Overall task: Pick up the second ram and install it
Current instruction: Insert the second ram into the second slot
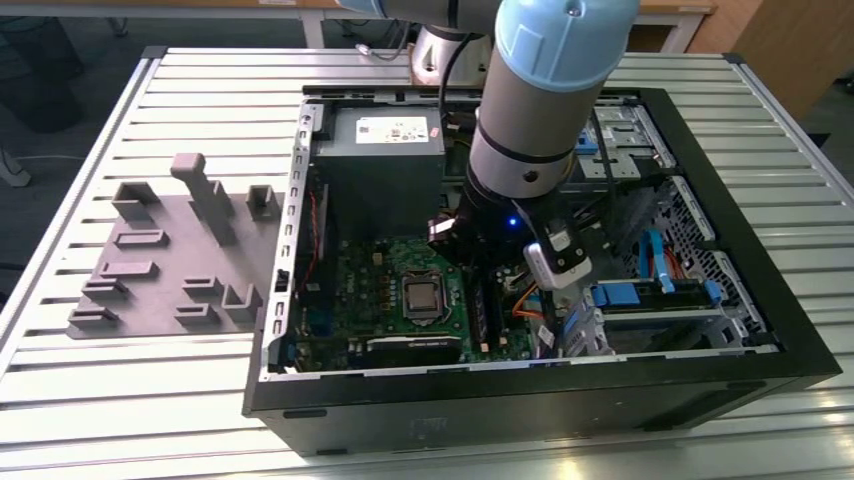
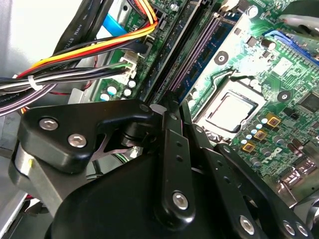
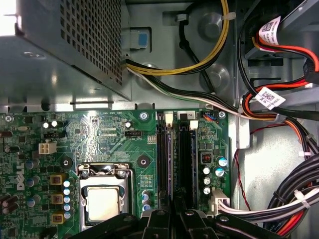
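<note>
Arm [image 1: 541,90]: reaches down from above into the open case [image 1: 781,350], with its wrist low over the board.

Gripper [image 2: 172,105]: narrow, with the black fingers [image 2: 168,144] drawn close together. In the first wrist view its tips [image 3: 174,205] sit right at the near end of the slots.

Ram: I cannot tell where it is. No green stick can be told apart from the dark slots under the gripper, and I cannot tell whether anything is pinched between the fingers.

Slots [image 3: 174,149]: long black strips lying side by side on the board, between the CPU socket and the cables. In the second wrist view they run away from the fingertips [image 2: 197,55].

Board [image 3: 99,134]: green, lying flat on the floor of the case.

CPU socket [image 3: 102,201]: a bare silver square in a metal frame, just beside the slots. It also shows in the second wrist view [image 2: 229,107].

Power supply [image 1: 380,150]: a grey box at the far end of the case in the exterior view. Its perforated side is seen in the first wrist view [image 3: 65,45].

Cables [image 2: 75,64]: bundles of black, yellow, orange and red, running beside the slots on the side away from the socket.

Fixture [image 1: 160,270]: a grey plate with upright blocks, on the worktop [image 1: 134,420] at the exterior view's left, apart from the case.
</note>
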`<action>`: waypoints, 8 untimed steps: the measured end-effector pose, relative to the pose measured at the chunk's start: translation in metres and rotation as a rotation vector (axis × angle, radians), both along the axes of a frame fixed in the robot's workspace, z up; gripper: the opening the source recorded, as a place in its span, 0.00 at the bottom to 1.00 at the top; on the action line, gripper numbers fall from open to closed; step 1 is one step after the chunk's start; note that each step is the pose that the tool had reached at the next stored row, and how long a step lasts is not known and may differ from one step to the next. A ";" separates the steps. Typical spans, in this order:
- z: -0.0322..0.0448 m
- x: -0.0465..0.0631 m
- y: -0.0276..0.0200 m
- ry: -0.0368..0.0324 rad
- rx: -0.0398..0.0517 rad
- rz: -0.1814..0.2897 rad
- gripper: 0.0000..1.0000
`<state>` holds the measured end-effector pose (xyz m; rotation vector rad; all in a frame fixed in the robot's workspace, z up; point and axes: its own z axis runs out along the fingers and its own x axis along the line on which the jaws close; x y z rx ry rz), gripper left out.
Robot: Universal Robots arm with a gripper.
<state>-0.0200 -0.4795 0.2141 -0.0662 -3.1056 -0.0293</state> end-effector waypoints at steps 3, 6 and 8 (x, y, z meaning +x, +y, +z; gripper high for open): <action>0.0002 0.000 0.0000 0.0001 -0.0003 0.000 0.14; 0.0002 0.000 0.0007 0.0001 -0.0003 0.000 0.14; 0.0000 0.000 0.0015 0.0000 -0.0003 0.001 0.14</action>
